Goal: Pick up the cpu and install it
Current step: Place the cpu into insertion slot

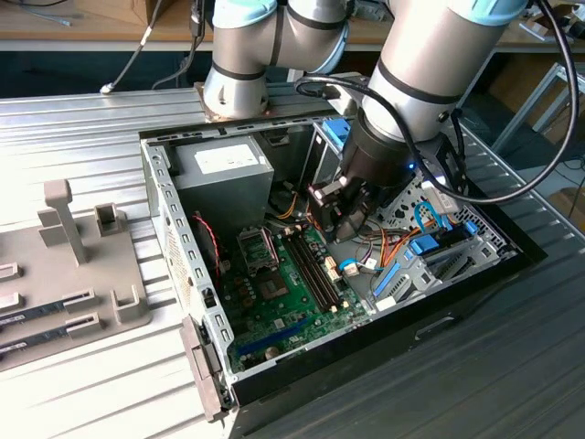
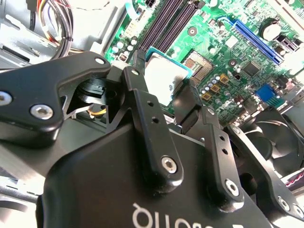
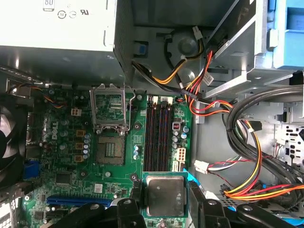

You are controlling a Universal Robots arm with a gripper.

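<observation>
In both wrist views the cpu (image 3: 165, 195) (image 2: 164, 76), a small flat square with a silvery top, sits between my gripper's black fingers (image 2: 137, 95). It hangs above the green motherboard (image 3: 66, 156), beside the end of the black memory slots (image 3: 159, 133). The open cpu socket (image 3: 110, 149) (image 2: 197, 64) lies on the board a little apart from the chip, its metal load plate (image 3: 110, 109) swung up toward the power supply. In the exterior view my gripper (image 1: 340, 218) is down inside the open computer case (image 1: 169, 219).
The grey power-supply box (image 1: 224, 169) fills the case's far corner. Bundles of coloured cables (image 3: 237, 142) run beside the memory slots. A black fan (image 3: 9, 137) sits at the board's edge. A grey fixture tray (image 1: 73, 274) lies outside the case at the exterior view's left.
</observation>
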